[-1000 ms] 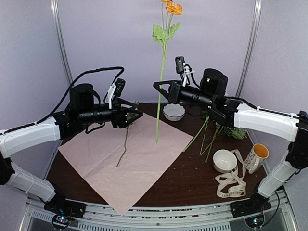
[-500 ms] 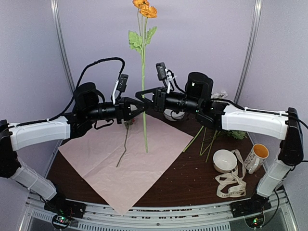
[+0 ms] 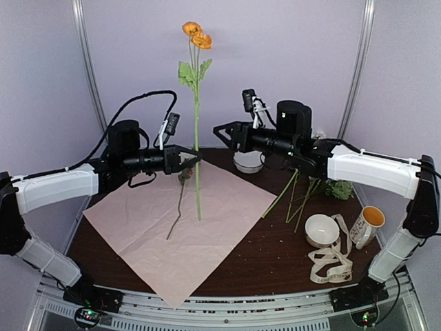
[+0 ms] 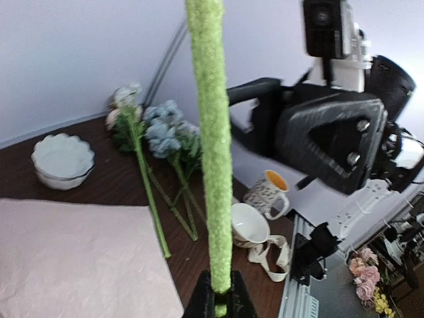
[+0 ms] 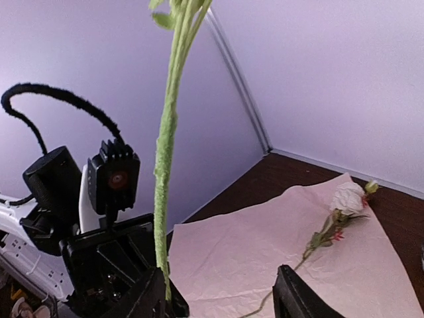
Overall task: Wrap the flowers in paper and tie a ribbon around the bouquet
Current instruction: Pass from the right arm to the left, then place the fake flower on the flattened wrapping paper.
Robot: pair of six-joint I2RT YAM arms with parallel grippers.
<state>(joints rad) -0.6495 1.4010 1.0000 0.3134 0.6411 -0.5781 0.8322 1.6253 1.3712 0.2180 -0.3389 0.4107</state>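
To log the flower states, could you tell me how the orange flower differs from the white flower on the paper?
The orange flower stands upright in the air; the white flower lies flat on the pink paper. The orange flower is clamped in the left tool; the white flower is untouched. The orange flower's stem looks longer. Both have green stems.

Scalloped white bowl [image 3: 248, 161] at back, plain white bowl [image 3: 322, 229] beside patterned mug [image 3: 367, 225], dark table [image 3: 275, 258].
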